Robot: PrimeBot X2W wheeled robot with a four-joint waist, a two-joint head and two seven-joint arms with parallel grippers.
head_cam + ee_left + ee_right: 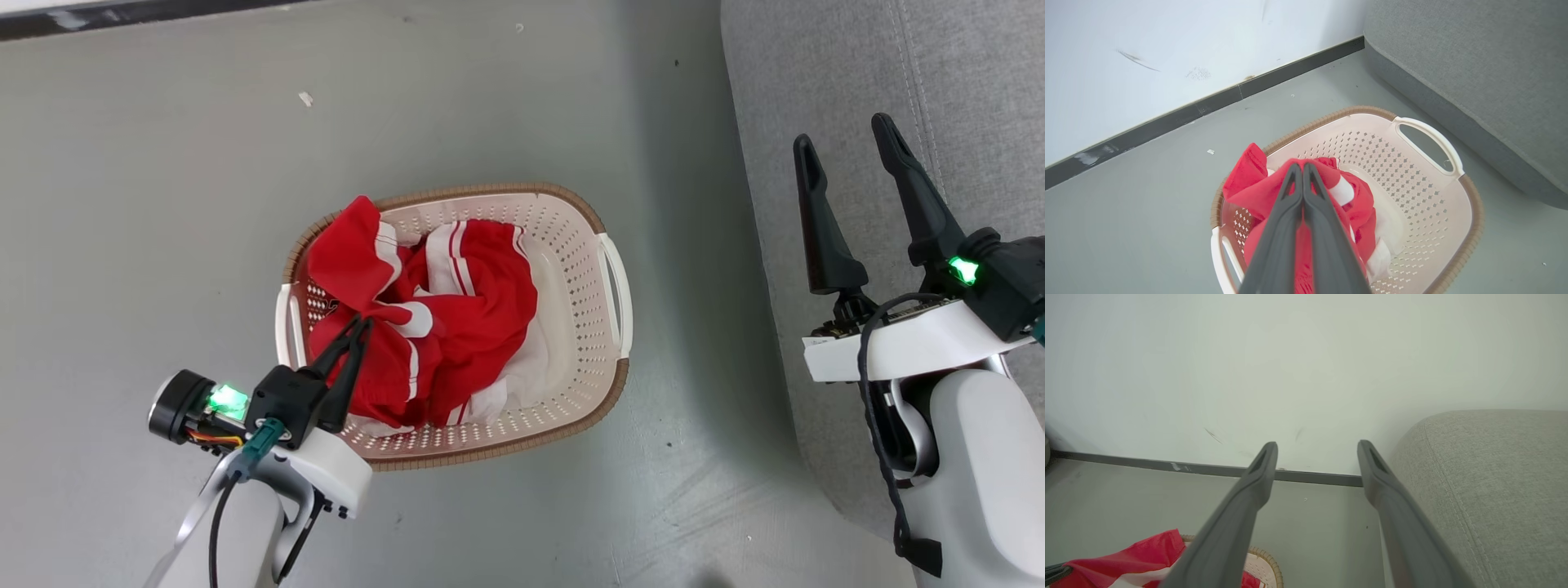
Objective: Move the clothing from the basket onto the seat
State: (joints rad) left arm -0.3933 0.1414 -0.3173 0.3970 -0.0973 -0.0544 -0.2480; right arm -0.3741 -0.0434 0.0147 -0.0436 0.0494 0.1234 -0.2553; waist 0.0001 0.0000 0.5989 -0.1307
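L gripper [360,324], jaws pinched shut on a fold of red clothing [469,327], the rest heaped below them in the cream basket [571,261]. R gripper [843,135], jaws spread wide, empty, above grey sofa seat [898,57]; skirting board [1167,465] & wall [1290,355] beyond.

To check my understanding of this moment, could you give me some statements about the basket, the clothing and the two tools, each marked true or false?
1. The left tool is shut on the clothing. True.
2. The right tool is shut. False: it is open and holds nothing.
3. The basket stands on the floor, beside the seat. True.
4. The clothing lies on the seat. False: it is in the basket.
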